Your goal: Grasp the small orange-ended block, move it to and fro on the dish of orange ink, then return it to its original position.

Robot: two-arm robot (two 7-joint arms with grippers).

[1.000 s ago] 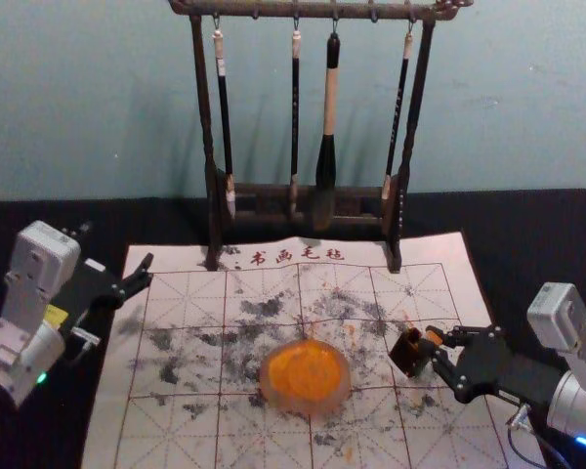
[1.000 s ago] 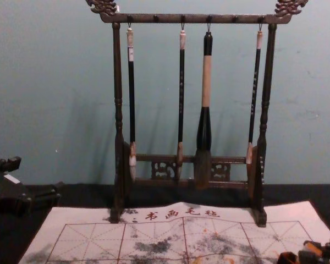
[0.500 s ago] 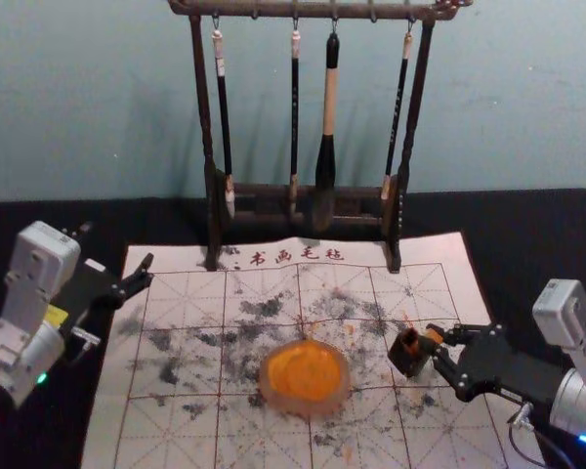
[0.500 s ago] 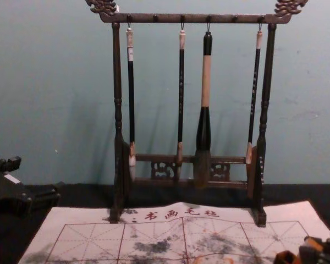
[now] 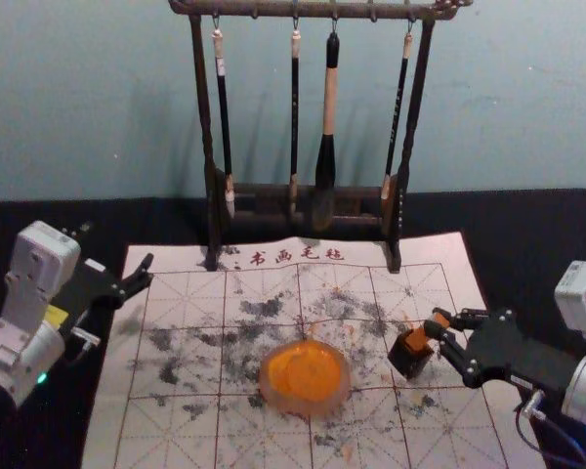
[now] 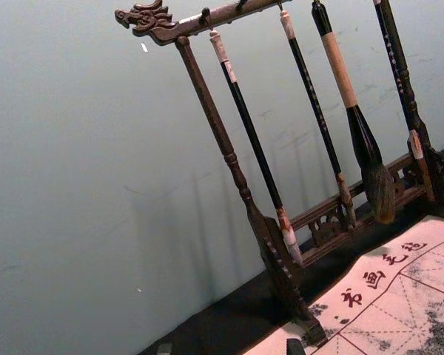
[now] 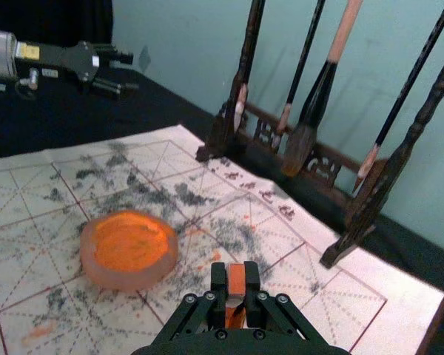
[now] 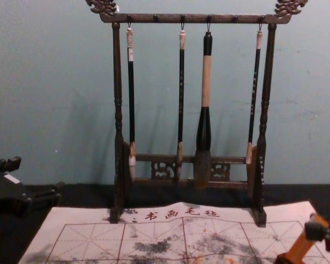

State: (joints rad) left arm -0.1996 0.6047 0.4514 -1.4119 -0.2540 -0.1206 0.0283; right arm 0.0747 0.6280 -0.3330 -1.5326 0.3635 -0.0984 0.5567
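On the right, the right gripper [image 5: 437, 322] is clenching the orange-ended block [image 5: 416, 339] — it is tilting, lower end at the mouth of the small black box [image 5: 408, 362]. The orange ink dish [image 5: 308, 377] is lying left of the box on the calligraphy mat [image 5: 176, 435]. On the left, the left gripper [image 5: 148, 271] is idling, jaws parted — 4 brushes [image 5: 326, 161] are hanging from the far rack [image 5: 273, 10].

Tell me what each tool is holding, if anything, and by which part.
Right tool: the orange block, by its upper end, with the lower end at the small dark box. Left tool: nothing, fingers apart.
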